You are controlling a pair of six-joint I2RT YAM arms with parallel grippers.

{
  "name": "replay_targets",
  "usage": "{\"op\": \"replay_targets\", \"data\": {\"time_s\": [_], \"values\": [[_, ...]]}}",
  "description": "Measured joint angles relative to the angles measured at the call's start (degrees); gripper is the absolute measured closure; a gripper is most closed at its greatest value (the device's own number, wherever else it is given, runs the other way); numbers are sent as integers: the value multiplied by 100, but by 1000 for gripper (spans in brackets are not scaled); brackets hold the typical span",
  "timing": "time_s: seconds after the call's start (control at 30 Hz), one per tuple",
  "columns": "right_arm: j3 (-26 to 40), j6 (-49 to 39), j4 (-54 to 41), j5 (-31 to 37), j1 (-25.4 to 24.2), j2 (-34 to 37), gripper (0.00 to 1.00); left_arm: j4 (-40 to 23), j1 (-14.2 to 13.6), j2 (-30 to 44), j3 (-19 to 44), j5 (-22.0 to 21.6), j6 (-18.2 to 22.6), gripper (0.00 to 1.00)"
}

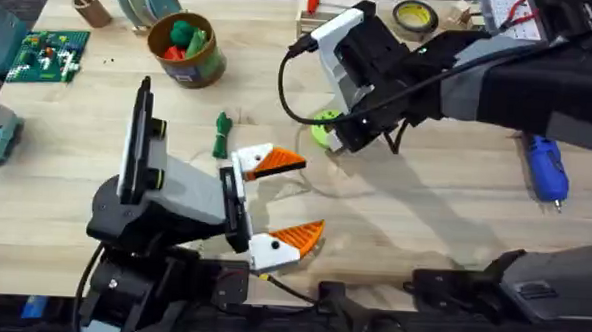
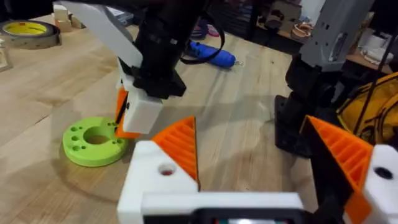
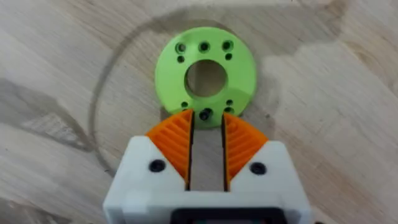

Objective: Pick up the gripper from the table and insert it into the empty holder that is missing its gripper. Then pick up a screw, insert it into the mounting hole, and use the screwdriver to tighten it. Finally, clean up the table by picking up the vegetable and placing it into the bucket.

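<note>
My right gripper (image 1: 339, 138) reaches across the table (image 1: 434, 217) and points down at the near rim of a bright green ring-shaped disc (image 3: 239, 68). Its orange pads (image 3: 177, 140) stand a narrow gap apart, open, with bare wood between them. My left gripper (image 1: 310, 197) hovers wide open just short of the disc (image 2: 93, 152), nothing in it. The dark green vegetable (image 1: 222, 135) lies beside the left arm. At the back left stands the gold-olive bucket (image 1: 186, 49), and the blue screwdriver (image 1: 548, 169) lies far right. The loose gripper piece and the holder are out of view; the screw is at the disc's near rim.
A yellow tape roll (image 1: 415, 16) and a small red-handled tool (image 1: 313, 1) sit at the back. A tan wooden cup (image 1: 88, 7) and a green brick plate (image 1: 46, 55) are at the back left. Bare wood lies between the disc and the screwdriver.
</note>
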Motion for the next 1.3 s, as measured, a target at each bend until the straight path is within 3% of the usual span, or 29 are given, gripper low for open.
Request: {"op": "replay_targets", "data": {"time_s": [1.07, 1.3], "values": [[18, 0, 66, -105, 37, 2, 734, 0, 0, 0, 0, 0, 0, 8], [18, 0, 84, -103, 37, 2, 783, 0, 0, 1, 0, 0, 0, 8]]}}
